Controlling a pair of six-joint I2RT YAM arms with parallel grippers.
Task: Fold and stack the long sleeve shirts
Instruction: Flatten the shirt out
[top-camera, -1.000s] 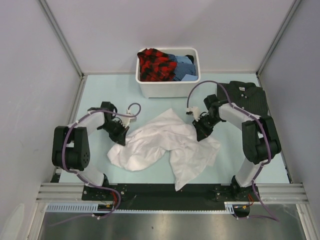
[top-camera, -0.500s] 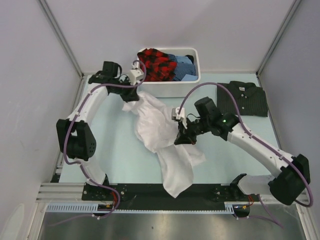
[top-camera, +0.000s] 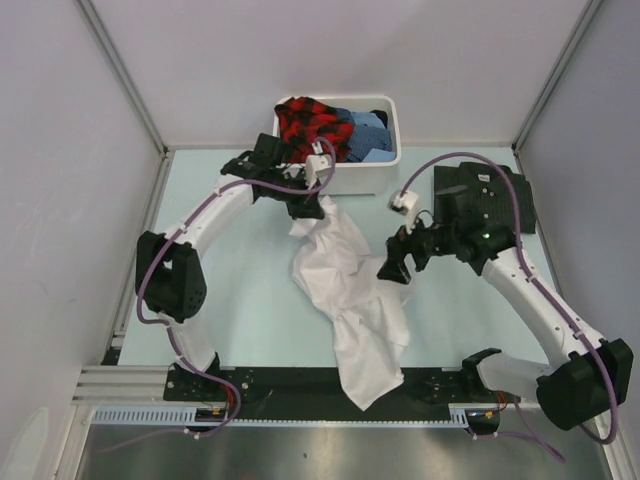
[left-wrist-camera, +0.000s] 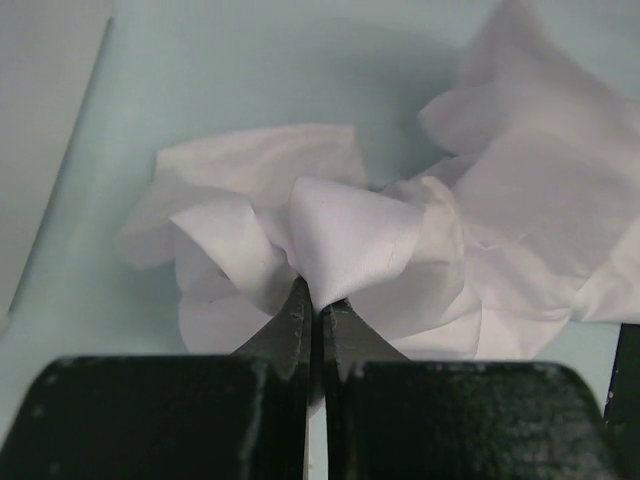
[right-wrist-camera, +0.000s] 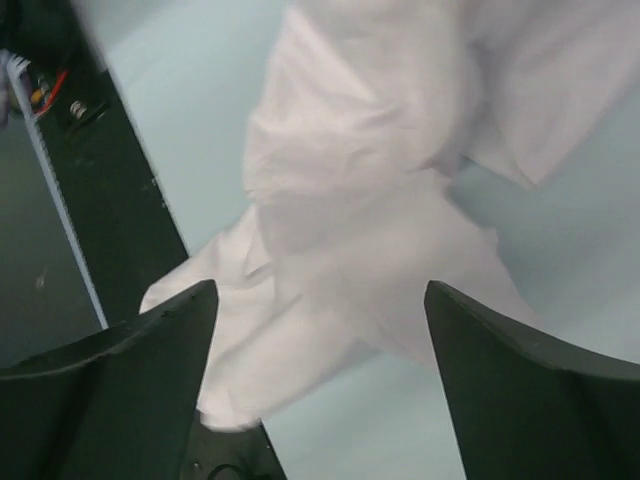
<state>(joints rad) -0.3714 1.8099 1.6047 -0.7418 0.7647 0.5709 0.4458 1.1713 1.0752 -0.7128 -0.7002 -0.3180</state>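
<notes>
The white shirt (top-camera: 345, 290) is laid out as a long, crumpled band on the surface (top-camera: 235, 300); its long axis runs from the far edge, just in front of the tub (top-camera: 340, 181), to the near edge, where its end is draped over the dark base rail (top-camera: 280, 385).

The far end of the band is held by the left fingers (left-wrist-camera: 312, 300); these are pressed together on a raised fold of the cloth, and the fold is seen pinched between the tips in the left wrist view.

The right fingers (top-camera: 393, 268) are spread wide and nothing is held in them; they are placed just beside the right flank of the band, about midway along it; in the right wrist view the cloth is seen beyond the gap, running toward the base rail.

The striped shirt (top-camera: 495, 205) is laid flat at the far right corner of the surface, partly covered by the right arm and well apart from the white shirt.

The coming move is judged to turn on one relation: the free near half of the band lies to the left of the right fingers and toward the near edge; the right arm is the nearer one to it, the left being committed at the far end; an approach across the short axis of the band is therefore indicated.
</notes>
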